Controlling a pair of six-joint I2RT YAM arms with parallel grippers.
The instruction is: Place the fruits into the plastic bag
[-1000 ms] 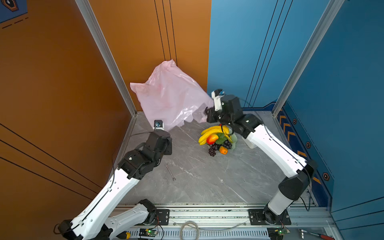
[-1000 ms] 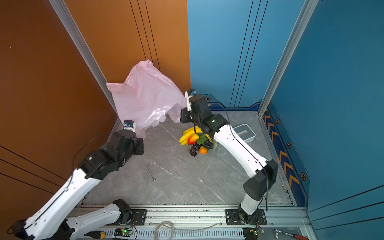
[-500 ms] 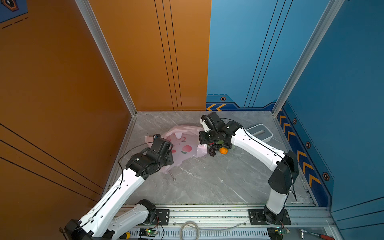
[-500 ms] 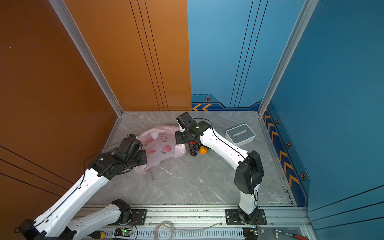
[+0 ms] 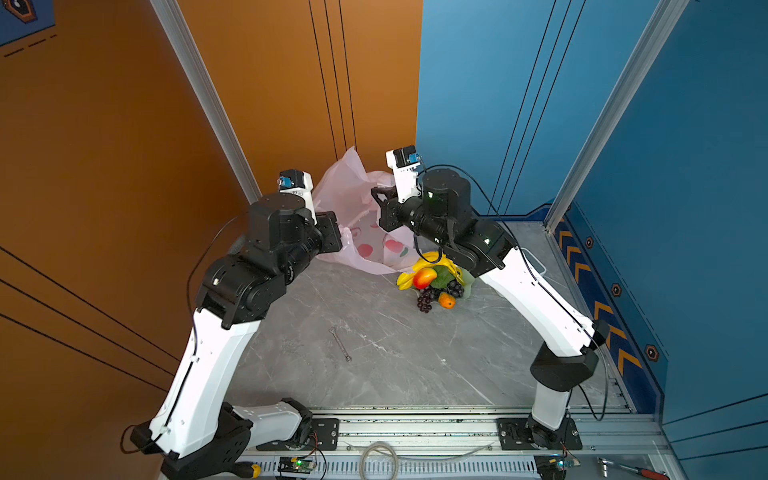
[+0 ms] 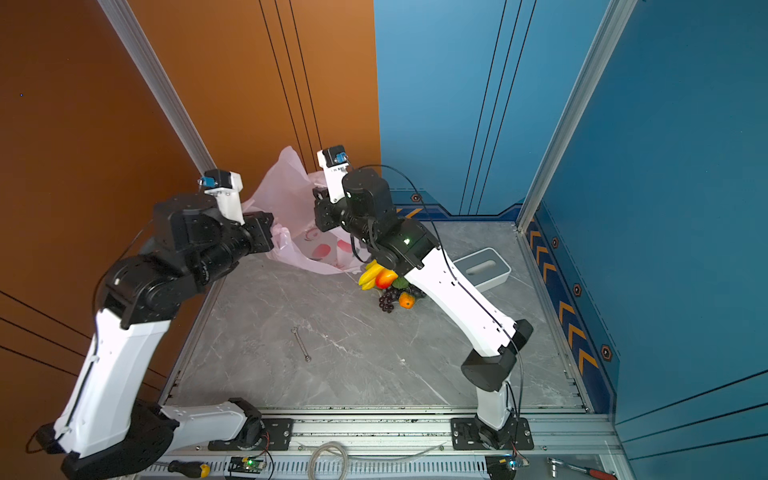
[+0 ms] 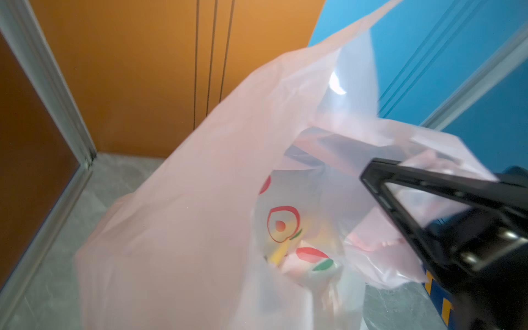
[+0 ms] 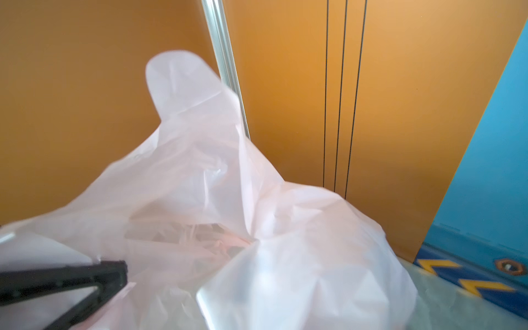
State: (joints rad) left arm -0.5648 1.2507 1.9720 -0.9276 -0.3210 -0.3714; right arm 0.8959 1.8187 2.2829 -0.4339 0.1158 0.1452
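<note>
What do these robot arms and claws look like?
The left arm and right arm have white shells, black joints and a black cable alongside. The fingers are black open triangular frames. A white camera block with a blue part sits on each wrist.

The white-shelled, black-jointed left arm slopes up from its base at the near left corner of the grey marbled table. It bends at a high elbow and reaches toward the far left corner. Its black left gripper lies roughly level, jaws closed on a fold of the thin translucent pale-pink plastic bag. In the left wrist view, film drapes over one black finger.

The matching right arm slopes up from the right part of the near edge and leans toward the middle of the far edge. The black right gripper points toward the left one, jaws pinched on the same bag. One finger shows in its wrist view.
</note>
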